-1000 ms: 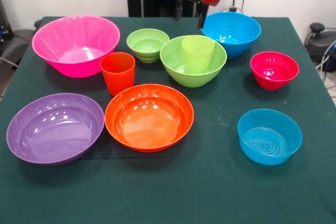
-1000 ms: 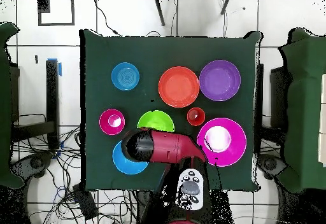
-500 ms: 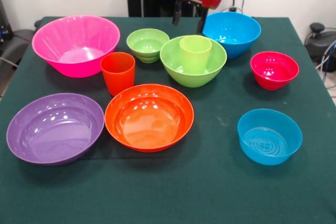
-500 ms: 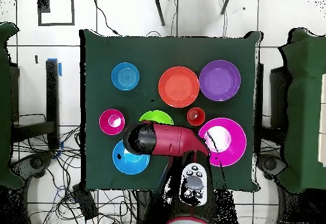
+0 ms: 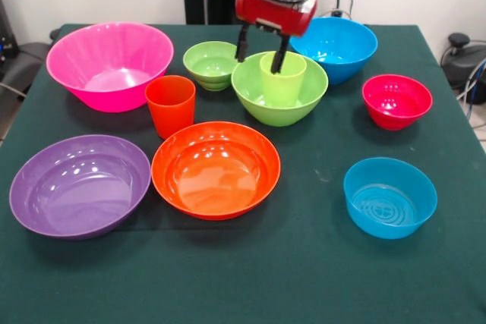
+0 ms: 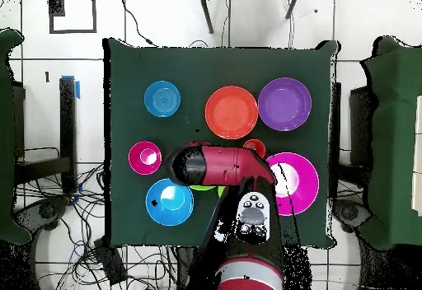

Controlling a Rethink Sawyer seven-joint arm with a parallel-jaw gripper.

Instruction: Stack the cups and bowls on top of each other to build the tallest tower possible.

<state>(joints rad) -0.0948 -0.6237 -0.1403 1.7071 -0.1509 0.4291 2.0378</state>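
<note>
The lime cup stands upright inside the medium green bowl in the middle of the table. My gripper is open and empty, low over the bowl's far left side. One finger hangs at the cup's rim, the other is outside the cup to the left. The orange cup stands alone, left of the green bowl. In the overhead view the arm hides the green bowl and the lime cup.
Around them stand a pink bowl, a small green bowl, a large blue bowl, a small red bowl, a small blue bowl, an orange bowl and a purple bowl.
My gripper has come forward from behind the green bowl to the lime cup's rim. The lime cup has settled slightly to the left in the green bowl; the other cups and bowls have not moved.
</note>
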